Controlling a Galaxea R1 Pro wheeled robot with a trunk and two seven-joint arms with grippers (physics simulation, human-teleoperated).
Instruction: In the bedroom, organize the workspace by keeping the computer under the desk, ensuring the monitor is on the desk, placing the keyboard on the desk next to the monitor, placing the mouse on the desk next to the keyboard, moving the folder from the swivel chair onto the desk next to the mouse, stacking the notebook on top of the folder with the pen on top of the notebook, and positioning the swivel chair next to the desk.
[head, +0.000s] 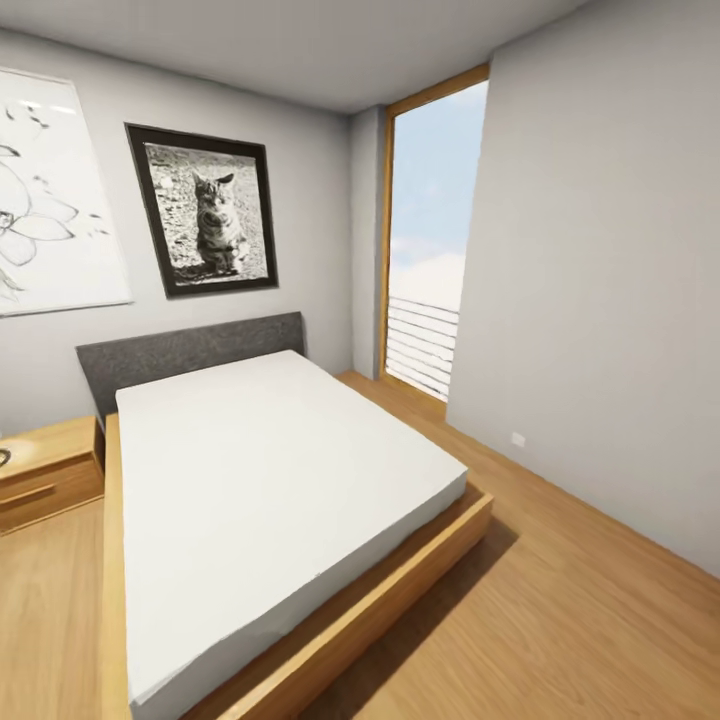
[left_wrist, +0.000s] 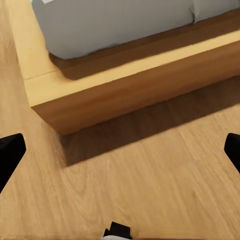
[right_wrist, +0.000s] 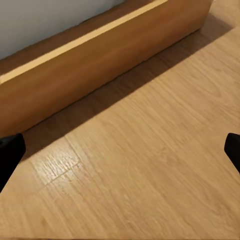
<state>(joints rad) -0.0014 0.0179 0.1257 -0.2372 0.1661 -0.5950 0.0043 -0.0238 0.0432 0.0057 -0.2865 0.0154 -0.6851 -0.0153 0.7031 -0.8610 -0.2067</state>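
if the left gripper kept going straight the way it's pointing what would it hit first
Most likely the bare wooden floor: the left gripper points down at the planks, fingers wide apart with nothing between them. The bed frame lies a little beyond that spot, though depth is hard to judge.

In the left wrist view, the left gripper (left_wrist: 120, 150) points downward, and its two black fingertips (left_wrist: 10, 152) stand far apart at the two edges, so the jaws are spread wide. The right gripper (right_wrist: 120, 150) looks the same: dark fingers (right_wrist: 10, 152) wide apart, apparently holding nothing.
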